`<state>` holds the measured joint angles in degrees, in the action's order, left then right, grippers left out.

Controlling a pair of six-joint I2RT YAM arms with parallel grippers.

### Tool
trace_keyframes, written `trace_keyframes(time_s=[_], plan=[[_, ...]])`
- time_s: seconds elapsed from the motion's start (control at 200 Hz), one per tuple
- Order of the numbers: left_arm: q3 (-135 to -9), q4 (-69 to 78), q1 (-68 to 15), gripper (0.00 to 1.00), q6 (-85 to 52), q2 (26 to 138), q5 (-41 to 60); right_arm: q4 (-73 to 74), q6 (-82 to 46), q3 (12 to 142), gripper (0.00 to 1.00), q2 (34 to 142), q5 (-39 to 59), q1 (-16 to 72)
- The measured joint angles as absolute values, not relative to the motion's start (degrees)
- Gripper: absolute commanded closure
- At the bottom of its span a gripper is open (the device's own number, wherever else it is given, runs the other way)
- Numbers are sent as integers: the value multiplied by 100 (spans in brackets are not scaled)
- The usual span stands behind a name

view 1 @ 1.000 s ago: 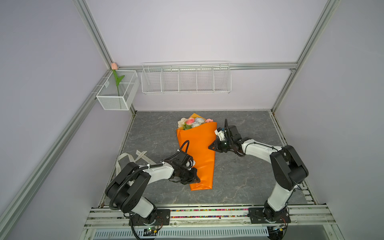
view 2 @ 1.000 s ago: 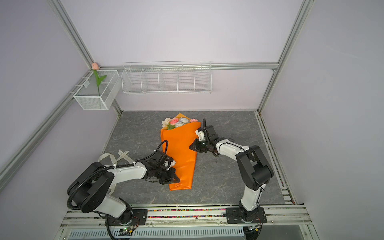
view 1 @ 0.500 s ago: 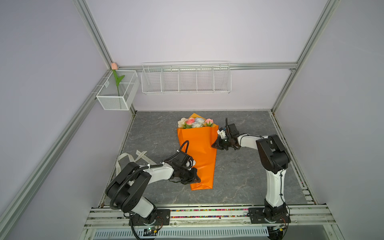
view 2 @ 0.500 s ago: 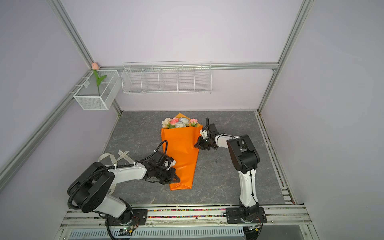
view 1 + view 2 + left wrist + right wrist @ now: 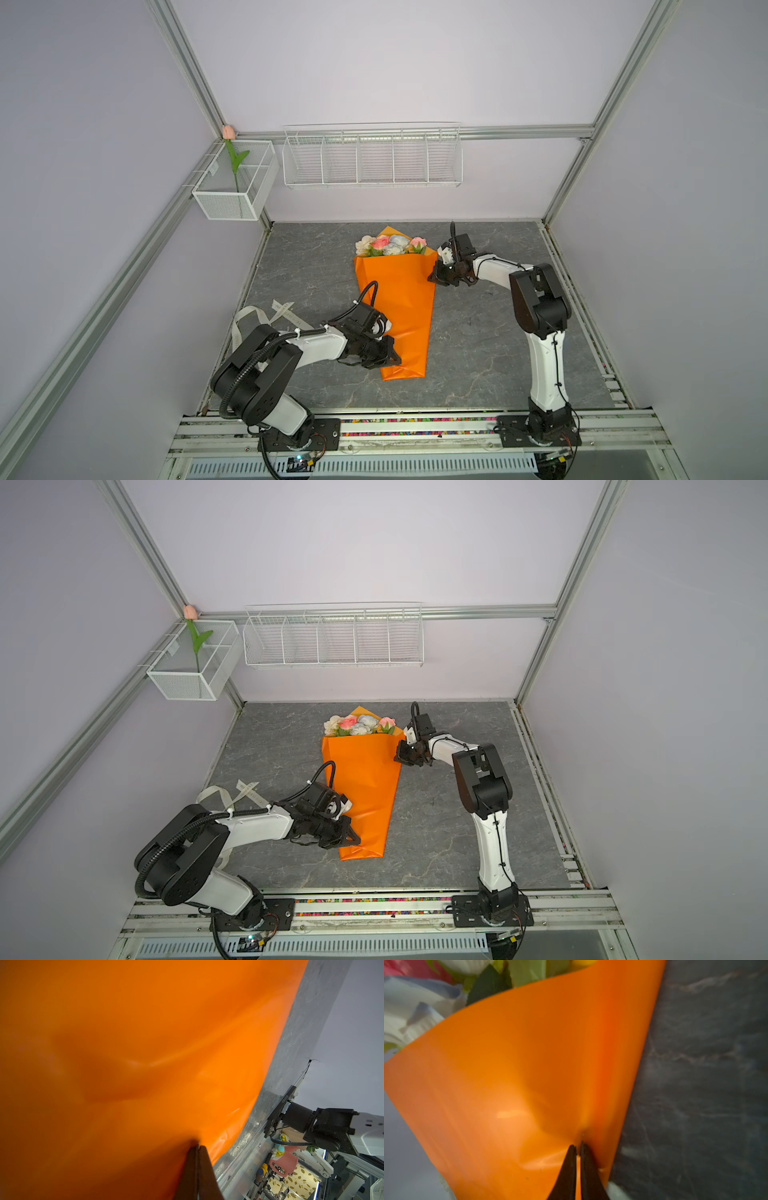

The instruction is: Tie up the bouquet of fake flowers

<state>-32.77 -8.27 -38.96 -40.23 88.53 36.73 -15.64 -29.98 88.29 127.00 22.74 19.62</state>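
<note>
Grey tabletop holds the bouquet; left gripper pinches its orange paper's narrow end, right gripper the wide end.

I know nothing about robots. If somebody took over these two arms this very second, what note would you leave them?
Left gripper: shut, pinching the orange wrapping paper near its narrow end.
Right gripper: shut on the paper's side edge, just below the blooms.
Bouquet of fake flowers: lying on the table, inside the paper cone.
Done: flowers wrapped.
Left: the ribbon lies loose by the left arm; nothing tied yet.
</note>
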Motion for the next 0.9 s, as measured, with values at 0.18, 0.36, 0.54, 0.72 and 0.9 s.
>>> trace_keyframes(time_s=[0.18,0.36,0.54,0.72,0.9], plan=[[-3277,-690,-3889,100,-4018,8945,3743,-1688,-3044,9400,87,13058,2368,1699],[-3284,-615,-3863,100,-3994,9017,3839,-1872,-3118,10237,86,13568,2405,1446],[-3323,-517,-3863,100,-3975,9118,3911,-2080,-3186,11021,85,14020,2423,1326],[-3321,-517,-3859,100,-3933,9118,3913,-2279,-3264,11738,85,14427,2386,1310],[-3319,-517,-3857,100,-3892,9118,3913,-2359,-3470,12195,85,14685,2228,1310]])
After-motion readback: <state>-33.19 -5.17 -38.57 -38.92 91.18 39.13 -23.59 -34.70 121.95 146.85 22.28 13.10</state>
